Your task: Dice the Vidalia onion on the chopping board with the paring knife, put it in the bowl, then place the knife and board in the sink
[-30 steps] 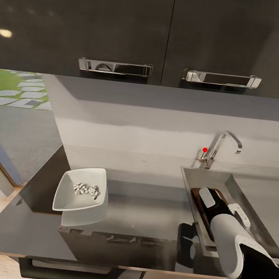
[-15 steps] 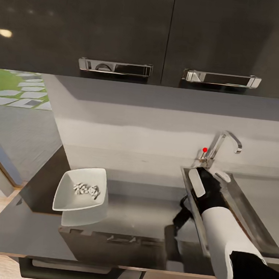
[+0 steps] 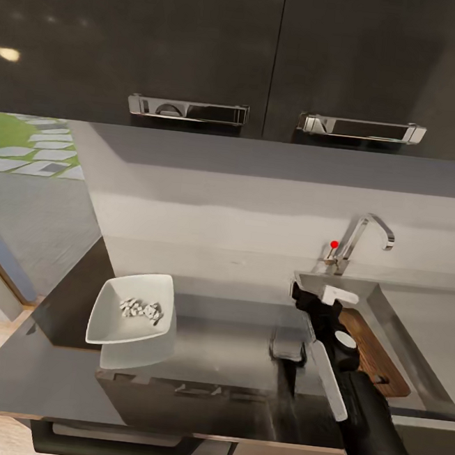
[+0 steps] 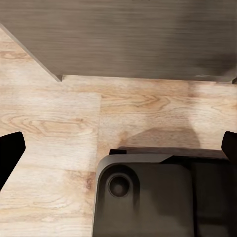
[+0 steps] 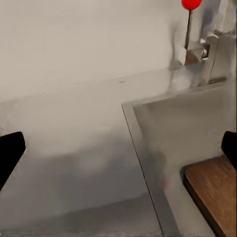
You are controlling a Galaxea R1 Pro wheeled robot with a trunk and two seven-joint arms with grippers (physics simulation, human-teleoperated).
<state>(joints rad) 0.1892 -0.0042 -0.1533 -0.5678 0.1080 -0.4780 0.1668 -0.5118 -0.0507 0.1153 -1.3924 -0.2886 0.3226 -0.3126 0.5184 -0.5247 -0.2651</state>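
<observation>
The white square bowl [image 3: 134, 314] stands on the grey countertop [image 3: 244, 331] at the left, with small pale pieces of diced Vidalia onion [image 3: 140, 309] in it. At the right, the dark brown chopping board [image 3: 374, 351] lies inside the steel sink [image 3: 395, 312]. My right gripper [image 3: 318, 294] hovers over the sink's left rim, open, nothing between its fingers; in the right wrist view the right gripper [image 5: 119, 148] faces that rim and a corner of the board [image 5: 212, 190]. My left gripper [image 4: 119, 148] hangs open over the wooden floor. I cannot make out the paring knife.
A chrome tap [image 3: 367, 232] with a red knob [image 3: 334, 244] stands behind the sink. Dark upper cabinets with bar handles [image 3: 187, 109] hang above. The countertop ends at the left by a dark side panel [image 3: 73, 295]. My base [image 4: 148, 197] is below the left gripper.
My right arm has risen out of the basin, swung toward the tap, then come over the sink's left rim. The chopping board, covered by the arm before, now lies exposed in the sink.
</observation>
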